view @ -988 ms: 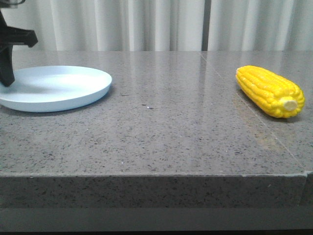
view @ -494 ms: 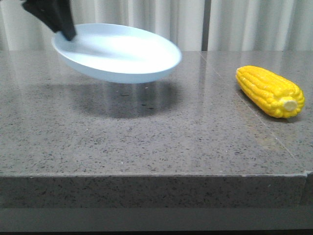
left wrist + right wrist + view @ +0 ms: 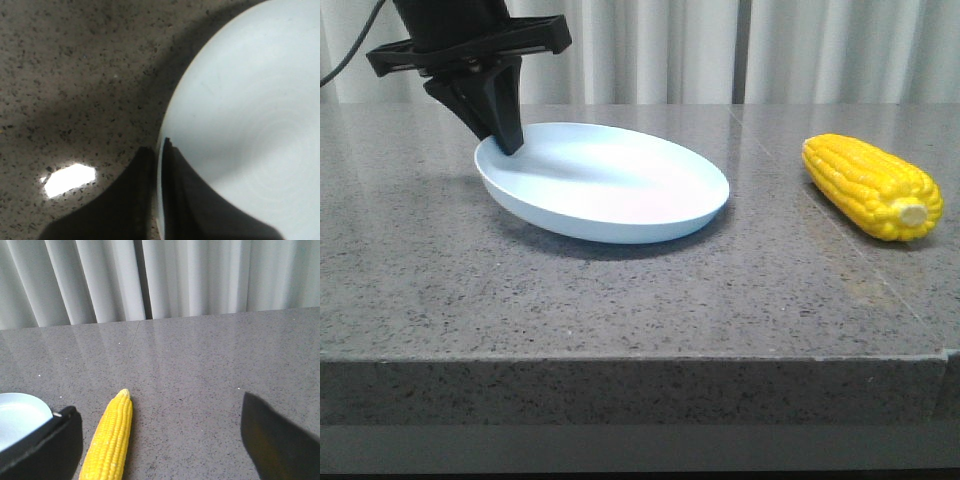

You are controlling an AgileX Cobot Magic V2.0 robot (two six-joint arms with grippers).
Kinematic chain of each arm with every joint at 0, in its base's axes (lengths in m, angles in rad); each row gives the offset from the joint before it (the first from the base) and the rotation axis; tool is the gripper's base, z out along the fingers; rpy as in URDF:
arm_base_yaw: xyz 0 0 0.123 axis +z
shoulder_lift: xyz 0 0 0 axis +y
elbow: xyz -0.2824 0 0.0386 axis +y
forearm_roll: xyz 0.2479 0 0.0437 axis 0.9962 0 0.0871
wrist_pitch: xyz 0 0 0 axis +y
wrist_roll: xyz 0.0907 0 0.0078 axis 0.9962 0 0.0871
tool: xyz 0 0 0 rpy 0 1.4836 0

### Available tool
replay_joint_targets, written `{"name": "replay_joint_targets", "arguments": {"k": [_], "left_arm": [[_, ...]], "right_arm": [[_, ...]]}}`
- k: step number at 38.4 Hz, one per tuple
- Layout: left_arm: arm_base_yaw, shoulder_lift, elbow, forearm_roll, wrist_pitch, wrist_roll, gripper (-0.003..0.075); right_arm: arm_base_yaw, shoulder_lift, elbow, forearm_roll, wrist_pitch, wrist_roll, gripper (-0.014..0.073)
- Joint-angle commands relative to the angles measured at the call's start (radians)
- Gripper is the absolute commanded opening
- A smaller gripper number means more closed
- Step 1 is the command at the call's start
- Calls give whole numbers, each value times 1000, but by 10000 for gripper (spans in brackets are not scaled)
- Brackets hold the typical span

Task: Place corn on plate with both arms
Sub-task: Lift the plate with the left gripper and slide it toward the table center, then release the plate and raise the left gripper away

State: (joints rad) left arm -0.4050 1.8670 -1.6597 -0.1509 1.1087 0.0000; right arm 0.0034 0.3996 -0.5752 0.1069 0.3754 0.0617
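The pale blue-white plate [image 3: 610, 185] rests tilted near the middle of the grey stone table, its left rim raised. My left gripper [image 3: 506, 140] is shut on that left rim; in the left wrist view the two dark fingers pinch the plate's edge [image 3: 161, 165] and the plate [image 3: 250, 125] fills the view beyond them. The yellow corn [image 3: 872, 186] lies on the table at the right, pale stub end toward the front. In the right wrist view the corn [image 3: 109, 441] lies between my right gripper's [image 3: 160, 440] wide-open fingers, nearer one of them, and below them. The right gripper is out of the front view.
The grey speckled table [image 3: 640, 290] has a front edge close to the camera. White curtains [image 3: 720, 50] hang behind. A seam in the tabletop [image 3: 840, 240] runs past the corn.
My left gripper has lifted the plate from the far left, carried it rightward through the air and lowered it near the table's middle. The corn has not moved.
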Motion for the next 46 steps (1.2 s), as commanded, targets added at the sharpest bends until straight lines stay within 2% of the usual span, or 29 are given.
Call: {"name": "replay_joint_targets", "arguments": {"k": [1, 4, 7, 9, 15, 18, 24, 31, 41, 46], "left_arm": [[-8, -53, -30, -16, -35, 0, 173], [-8, -54, -30, -12, -35, 0, 315], [-6, -65, -30, 3, -35, 0, 403], [-6, -88, -30, 29, -35, 0, 425], [18, -203, -26, 151, -28, -27, 418], [53, -263, 1, 192, -28, -43, 361], [158, -390, 118, 218, -44, -54, 136], [247, -575, 334, 220, -175, -54, -20], [245, -1028, 819, 218, -622, -54, -20], [245, -1269, 999, 221, -666, -54, -20]], "right_arm": [[-2, 14, -38, 8, -75, -11, 664], [-2, 14, -38, 8, -75, -11, 664], [-2, 14, -38, 8, -75, -11, 664], [-2, 14, -38, 8, -75, -11, 664], [-2, 14, -38, 8, -75, -11, 664], [-2, 14, -38, 8, -75, -11, 664], [-2, 14, -38, 8, -75, -11, 664], [-2, 14, -38, 8, -75, -11, 664], [-2, 14, -38, 8, -75, -11, 664], [-2, 14, -38, 8, -75, -11, 664]]}}
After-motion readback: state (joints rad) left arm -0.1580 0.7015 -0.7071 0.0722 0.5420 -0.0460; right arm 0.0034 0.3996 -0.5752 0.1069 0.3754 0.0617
